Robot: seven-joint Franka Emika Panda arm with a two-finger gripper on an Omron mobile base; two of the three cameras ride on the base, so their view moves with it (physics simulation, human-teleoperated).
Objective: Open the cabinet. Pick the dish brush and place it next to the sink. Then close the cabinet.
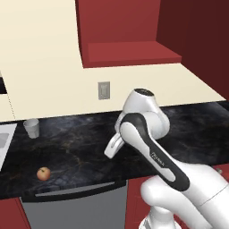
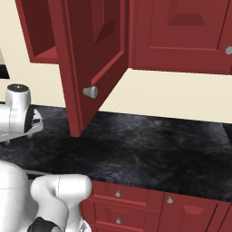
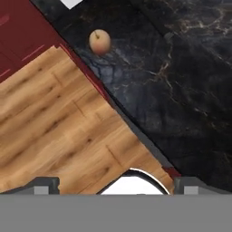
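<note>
The cabinet (image 1: pixel 129 33) stands open above the counter, its red inner shelf in sight. Its raised-panel door (image 2: pixel 97 54) is swung out, with the round grey knob (image 2: pixel 90 92) on its lower edge. The dish brush is out of view. The pale rim of the sink (image 1: pixel 4 138) shows at the far left of the counter. My gripper (image 3: pixel 117 186) is open with nothing between its fingertips (image 3: pixel 45 185). It points down over the counter's front edge, well below the cabinet.
A translucent white cup (image 1: pixel 31 127) stands near the sink and an apple (image 1: pixel 43 173) (image 3: pixel 99 41) lies near the counter's front edge. The black marble counter (image 2: pixel 149 145) runs right under closed red wall cabinets (image 2: pixel 181 31). Wooden floor (image 3: pixel 50 122) lies below the hand.
</note>
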